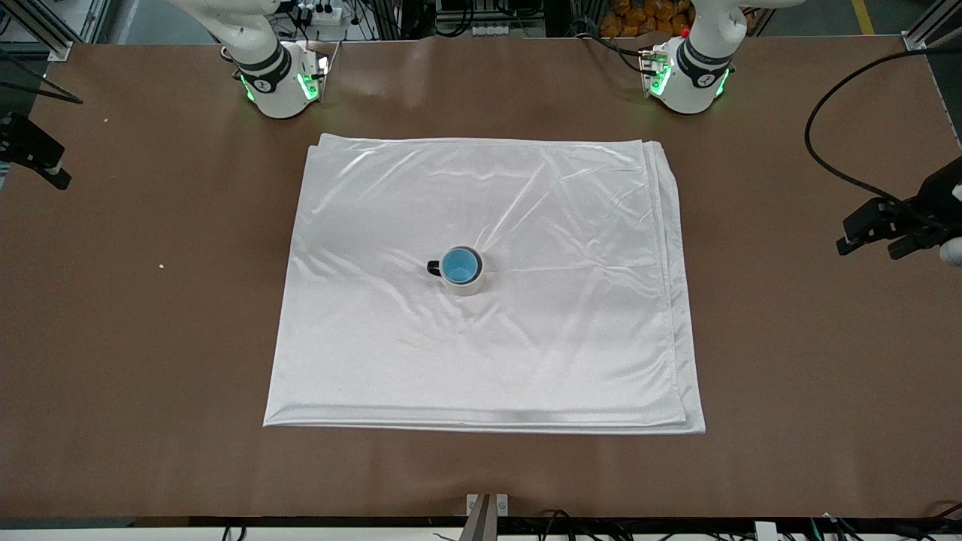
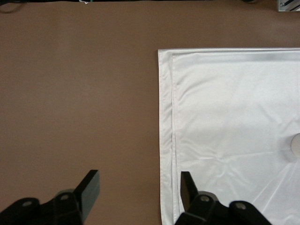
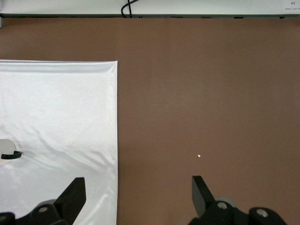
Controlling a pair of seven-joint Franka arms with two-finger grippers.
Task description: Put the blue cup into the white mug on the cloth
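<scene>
Front view: task looks done. The blue cup (image 1: 460, 264) sits nested inside the white mug (image 1: 467, 282), mug upright near the middle of the cloth (image 1: 526, 353), black handle pointing toward the right arm's end of the bench (image 1: 135, 338). Only the cup's blue inside and rim show above the mug wall (can't see how deep it seats). Left claw (image 1: 878, 234) hangs over bare bench past the cloth edge at the left arm's end, holding nothing. Right claw (image 1: 39, 167) is at the view's edge over bare bench, also well apart from the mug. Right arm waits; left arm is still moving.

Left wrist view: left claw (image 2: 139, 188) is wide apart and empty, over the cloth's layered edge (image 2: 225, 117). A sliver of the mug (image 2: 296, 143) shows at the frame edge.

Right wrist view: right claw (image 3: 139, 193) is spread wide, empty, straddling the cloth edge (image 3: 56, 108). Mug (image 3: 6, 149) is partly visible with its handle.

Nothing left to do, as far as I judge.
</scene>
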